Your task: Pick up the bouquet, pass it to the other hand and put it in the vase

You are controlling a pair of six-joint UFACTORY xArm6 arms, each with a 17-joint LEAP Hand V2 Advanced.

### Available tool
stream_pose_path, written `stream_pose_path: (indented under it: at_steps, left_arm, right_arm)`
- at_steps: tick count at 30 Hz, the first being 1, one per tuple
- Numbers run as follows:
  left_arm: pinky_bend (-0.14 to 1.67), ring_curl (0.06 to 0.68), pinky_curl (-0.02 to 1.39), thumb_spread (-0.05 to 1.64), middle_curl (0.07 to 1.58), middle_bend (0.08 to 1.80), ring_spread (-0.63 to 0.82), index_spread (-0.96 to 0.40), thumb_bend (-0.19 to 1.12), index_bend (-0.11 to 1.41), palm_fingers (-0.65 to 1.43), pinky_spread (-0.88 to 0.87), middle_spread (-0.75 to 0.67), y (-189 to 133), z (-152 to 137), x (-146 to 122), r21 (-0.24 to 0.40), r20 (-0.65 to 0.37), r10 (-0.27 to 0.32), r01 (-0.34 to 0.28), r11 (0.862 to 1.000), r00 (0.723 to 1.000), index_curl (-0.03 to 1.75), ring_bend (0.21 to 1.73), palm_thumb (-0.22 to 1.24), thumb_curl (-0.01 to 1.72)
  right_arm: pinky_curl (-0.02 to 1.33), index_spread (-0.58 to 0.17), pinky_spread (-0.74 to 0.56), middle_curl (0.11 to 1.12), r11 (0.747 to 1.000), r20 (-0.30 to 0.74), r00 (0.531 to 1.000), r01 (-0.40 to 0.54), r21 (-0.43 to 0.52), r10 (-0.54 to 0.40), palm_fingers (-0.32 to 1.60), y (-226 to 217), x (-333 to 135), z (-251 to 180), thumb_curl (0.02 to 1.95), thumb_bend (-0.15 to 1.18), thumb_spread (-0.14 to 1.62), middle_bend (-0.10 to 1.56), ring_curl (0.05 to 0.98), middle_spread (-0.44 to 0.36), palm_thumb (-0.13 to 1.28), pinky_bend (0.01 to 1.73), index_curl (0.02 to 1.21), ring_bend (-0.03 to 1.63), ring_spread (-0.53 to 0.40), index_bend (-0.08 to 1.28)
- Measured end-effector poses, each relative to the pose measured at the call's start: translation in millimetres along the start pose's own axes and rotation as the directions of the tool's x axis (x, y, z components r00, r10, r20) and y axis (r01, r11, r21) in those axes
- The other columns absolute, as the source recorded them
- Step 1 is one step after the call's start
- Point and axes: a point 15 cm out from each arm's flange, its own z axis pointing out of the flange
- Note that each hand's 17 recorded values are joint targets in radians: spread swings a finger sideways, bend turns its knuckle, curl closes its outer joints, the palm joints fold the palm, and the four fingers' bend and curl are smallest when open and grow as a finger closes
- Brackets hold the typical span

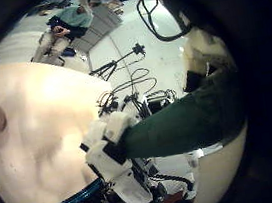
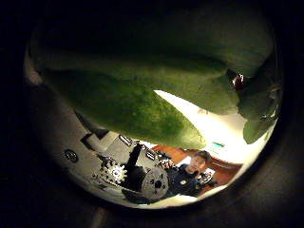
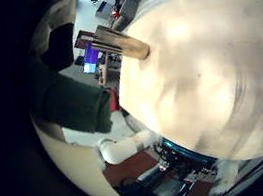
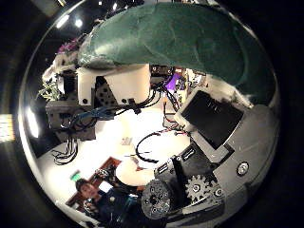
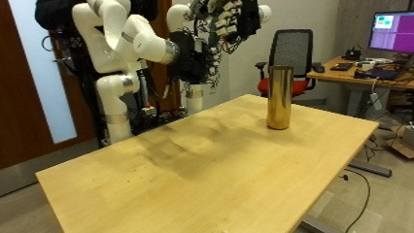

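Note:
High over the wooden table (image 5: pixel 194 170), the bouquet (image 5: pixel 194 56) hangs between my two hands. My right hand (image 5: pixel 215 32) and my left hand (image 5: pixel 249 17) are bunched together at it, both with fingers curled against it. Green leaves (image 2: pixel 142 90) fill the left thumb side view, so they are close to that palm. The right hand's own green covering looms large in front of the right palm, with the other hand (image 4: pixel 106 93) just beneath it. A white hand (image 1: pixel 108 156) sits at the end of the left hand's green covering. The tall gold vase (image 5: pixel 278 97) stands upright near the table's far corner, also in view as the vase (image 3: pixel 125 44).
Behind the vase stand a black office chair (image 5: pixel 295 50) and a desk with a monitor (image 5: pixel 391 31). The table edge (image 5: pixel 330 155) runs close to the vase. A broad stretch of bare tabletop (image 3: pixel 204 76) lies under the hands.

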Motion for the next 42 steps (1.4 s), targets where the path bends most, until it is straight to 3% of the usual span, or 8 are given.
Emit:
stream_pose_path:
  at_steps: [1,3,4,5,11,14,24,42]
  left_arm:
    - [1.28,0.558,0.6,0.8,1.05,0.99,-0.41,-0.7,-0.01,0.34,1.08,-0.58,-0.57,-1.9,-0.9,3.0,0.006,0.003,0.01,-0.01,1.0,1.0,1.12,1.46,0.99,0.49]
    - [1.25,0.56,0.59,0.72,1.05,1.0,-0.41,-0.71,-0.02,0.31,1.07,-0.58,-0.57,-6.8,-4.6,9.3,0.021,0.017,0.029,-0.029,0.999,0.999,1.18,1.46,1.02,0.53]
    - [1.24,0.56,0.59,0.69,1.05,1.01,-0.41,-0.71,-0.02,0.3,1.07,-0.58,-0.57,-8.5,-6.0,11.8,0.025,0.021,0.036,-0.037,0.999,0.999,1.2,1.46,1.04,0.55]
    - [1.23,0.561,0.58,0.65,1.05,1.01,-0.41,-0.72,-0.02,0.29,1.07,-0.58,-0.57,-10.0,-7.3,14.2,0.028,0.026,0.042,-0.043,0.999,0.999,1.23,1.46,1.05,0.58]
    - [1.18,0.562,0.58,0.47,1.05,1.02,-0.41,-0.73,-0.02,0.26,1.07,-0.59,-0.57,-18.6,-20.6,26.4,0.055,0.054,0.072,-0.075,0.996,0.996,1.35,1.46,1.08,0.68]
    - [1.16,0.562,0.58,0.42,1.05,1.02,-0.41,-0.73,-0.02,0.24,1.08,-0.6,-0.57,-24.2,-37.5,35.3,0.093,0.083,0.096,-0.104,0.99,0.992,1.39,1.45,1.08,0.72]
    - [1.13,0.566,0.59,0.34,1.04,1.03,-0.41,-0.7,-0.02,0.21,1.09,-0.61,-0.56,-37.2,-93.5,56.1,0.202,0.178,0.137,-0.173,0.964,0.974,1.49,1.44,1.07,0.8]
    - [1.09,0.572,0.62,0.32,1.03,1.03,-0.41,-0.64,-0.03,0.2,1.09,-0.61,-0.55,-35.6,-184.0,45.2,0.314,0.217,0.106,-0.172,0.934,0.971,1.55,1.43,1.06,0.86]
  right_arm:
    - [1.01,-0.303,-0.29,0.72,1.0,-0.003,1.0,0.0,-0.004,0.0,1.02,0.9,0.9,0.5,0.98,-0.06,0.76,1.28,0.616,-0.148,0.95,1.14,1.04,1.38,-0.208,0.87]
    - [0.93,-0.322,-0.38,0.68,1.0,-0.022,1.0,-0.006,-0.023,0.005,0.68,5.0,6.5,1.5,0.89,-0.04,0.86,1.1,0.593,-0.177,0.88,1.21,0.99,1.34,-0.24,0.56]
    - [0.92,-0.29,-0.35,0.6,1.0,-0.03,1.0,-0.007,-0.029,0.007,0.03,6.4,9.0,1.6,0.83,-0.03,1.0,0.86,0.586,-0.134,0.81,1.1,0.9,1.2,-0.181,0.38]
    - [0.83,-0.293,-0.24,0.52,0.999,-0.034,0.999,-0.008,-0.033,0.007,-0.07,7.2,10.3,1.7,0.79,-0.02,1.08,0.73,0.475,-0.094,0.79,0.95,0.76,1.04,-0.116,0.32]
    - [0.6,-0.314,0.25,0.35,0.999,-0.033,0.999,-0.007,-0.035,0.006,-0.16,7.0,12.4,2.4,0.64,-0.02,1.19,0.35,0.28,0.078,0.74,0.63,0.5,0.63,0.139,0.13]
    - [0.53,-0.328,0.33,0.33,1.0,-0.031,0.999,-0.006,-0.03,0.005,-0.13,6.1,11.7,1.7,0.58,-0.05,1.11,0.27,0.247,0.112,0.71,0.56,0.41,0.54,0.181,0.11]
    - [0.41,-0.346,0.38,0.3,1.0,-0.026,1.0,-0.006,-0.025,0.005,-0.07,4.9,10.3,1.7,0.47,-0.03,0.93,0.18,0.22,0.138,0.71,0.49,0.24,0.41,0.214,0.12]
    - [0.35,-0.312,0.38,0.28,1.0,-0.032,0.999,-0.013,-0.008,0.013,-0.02,2.7,12.3,-5.5,0.45,-0.03,0.93,0.18,0.233,0.126,0.76,0.47,0.24,0.36,0.217,0.16]
